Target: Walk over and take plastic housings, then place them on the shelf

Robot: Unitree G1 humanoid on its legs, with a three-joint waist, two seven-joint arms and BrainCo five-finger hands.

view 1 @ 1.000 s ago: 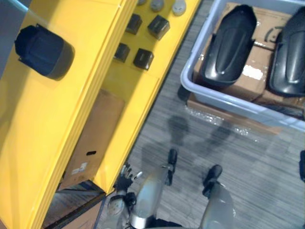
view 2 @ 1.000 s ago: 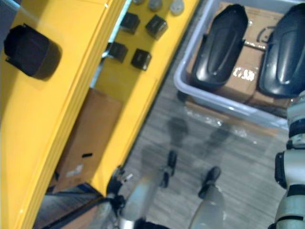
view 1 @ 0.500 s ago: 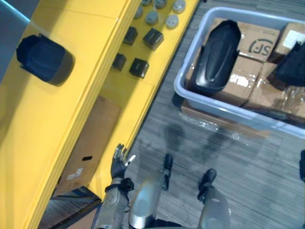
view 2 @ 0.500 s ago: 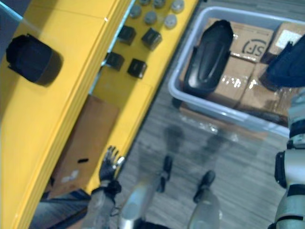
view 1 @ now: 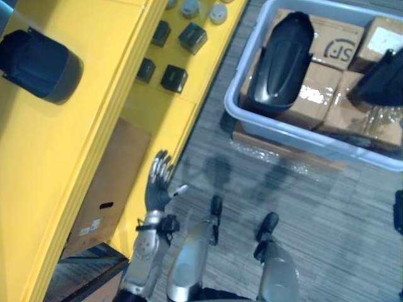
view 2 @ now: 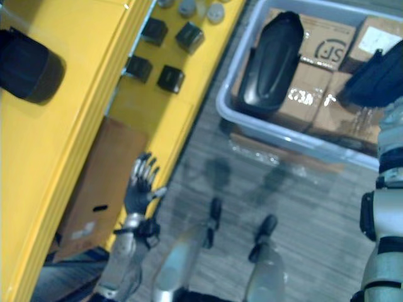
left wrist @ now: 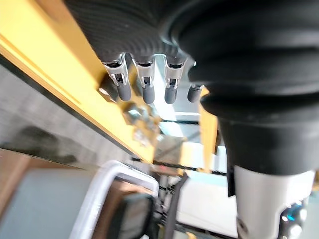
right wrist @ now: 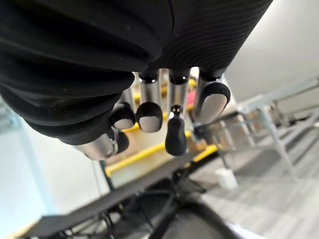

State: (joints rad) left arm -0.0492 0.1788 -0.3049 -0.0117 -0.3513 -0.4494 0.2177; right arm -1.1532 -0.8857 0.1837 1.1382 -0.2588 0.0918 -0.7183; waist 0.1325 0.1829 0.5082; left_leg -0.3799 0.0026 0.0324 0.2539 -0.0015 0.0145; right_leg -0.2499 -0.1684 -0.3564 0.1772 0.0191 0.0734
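Observation:
A black plastic housing point(view 1: 280, 60) lies on cardboard boxes point(view 1: 334, 47) in a grey bin point(view 1: 283, 129) on the floor. A second black housing point(view 2: 371, 78) stands tilted up at the bin's right end, just above my right forearm. My right hand point(right wrist: 149, 114) has its fingers curled, with a dark shape below them. Another dark housing point(view 1: 34, 60) rests on top of the yellow shelf point(view 1: 75, 163) at the left. My left hand point(view 1: 156, 189) is open with fingers spread and holds nothing, next to the shelf's front edge; its fingers point(left wrist: 144, 84) are straight.
Small black boxes point(view 1: 173, 78) and grey round caps point(view 1: 191, 7) sit on a lower yellow shelf level. A flat cardboard box point(view 1: 110, 182) lies under the shelf. Grey carpet runs between the shelf and the bin.
The right-end housing went from lying flat in the bin to tilted up. My left hand rose beside the shelf edge. The view has shifted a little.

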